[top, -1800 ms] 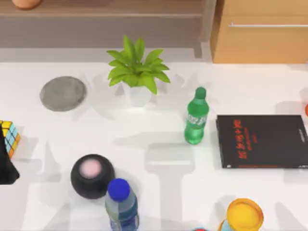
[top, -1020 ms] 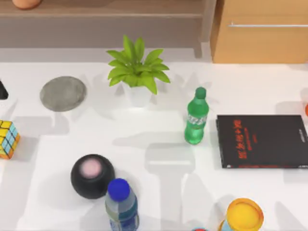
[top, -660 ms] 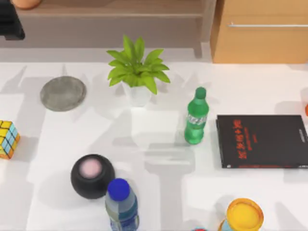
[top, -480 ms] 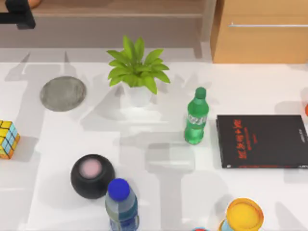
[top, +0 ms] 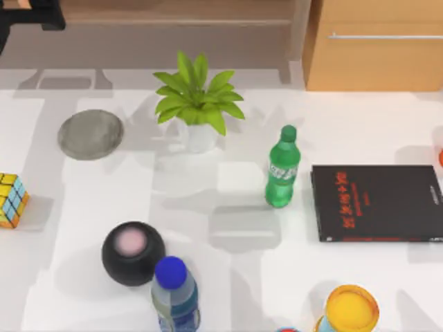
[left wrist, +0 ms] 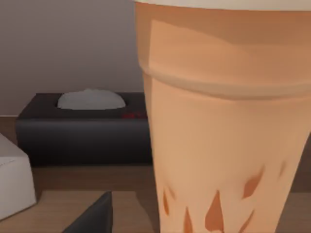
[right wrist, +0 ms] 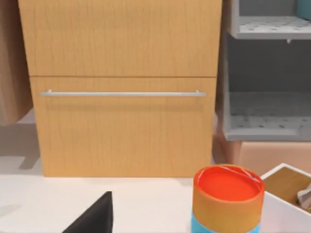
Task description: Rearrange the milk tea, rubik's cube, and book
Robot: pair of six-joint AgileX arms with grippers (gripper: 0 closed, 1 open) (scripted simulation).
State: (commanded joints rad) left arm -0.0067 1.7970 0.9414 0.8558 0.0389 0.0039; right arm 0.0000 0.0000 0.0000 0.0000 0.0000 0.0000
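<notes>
The milk tea (left wrist: 223, 121), a tall tapered orange-tan cup, stands upright very close in front of my left gripper in the left wrist view. From above, my left gripper (top: 33, 14) is a dark shape over the wooden shelf at the far left back. The rubik's cube (top: 12, 200) rests alone on the white table at the left edge, well in front of that gripper. The book is on the table at the right. My right gripper (right wrist: 92, 219) faces a wooden drawer cabinet (right wrist: 121, 92), beside an orange-lidded can (right wrist: 228, 196).
On the table (top: 228, 277) stand a potted plant (top: 197, 104), a grey disc (top: 91, 133), a black sphere (top: 133, 252), a blue-capped bottle (top: 174, 290), a green bottle (top: 282, 169), a thin black book with red characters (top: 377, 203) and a yellow-orange container (top: 351, 309). A black tissue box (left wrist: 82, 126) sits behind the cup.
My left gripper has left the rubik's cube at the table's left edge, gone back to the shelf and shifted right along it. The cube and other objects stay put.
</notes>
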